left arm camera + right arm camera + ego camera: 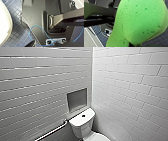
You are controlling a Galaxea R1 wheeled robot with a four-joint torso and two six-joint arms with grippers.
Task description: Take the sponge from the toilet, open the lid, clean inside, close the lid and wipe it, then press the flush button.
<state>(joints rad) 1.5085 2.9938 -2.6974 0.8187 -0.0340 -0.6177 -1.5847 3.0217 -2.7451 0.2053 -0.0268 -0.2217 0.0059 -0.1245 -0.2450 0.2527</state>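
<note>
- Looking down from the head view, the toilet stands in the tiled corner, ahead and below, with the flush button on its tank and the lid just showing.
- Left wrist view: blue floor tiles; I cannot tell how far the left hand is open.
- Right wrist view: the sponge arches close before the camera, seemingly pinched by the right hand, so that arm is the one placed to work.

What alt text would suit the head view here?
A white toilet stands in a corner of white-tiled walls, flush button on its tank. A recessed niche sits above it; a grab bar runs along the same wall.
</note>
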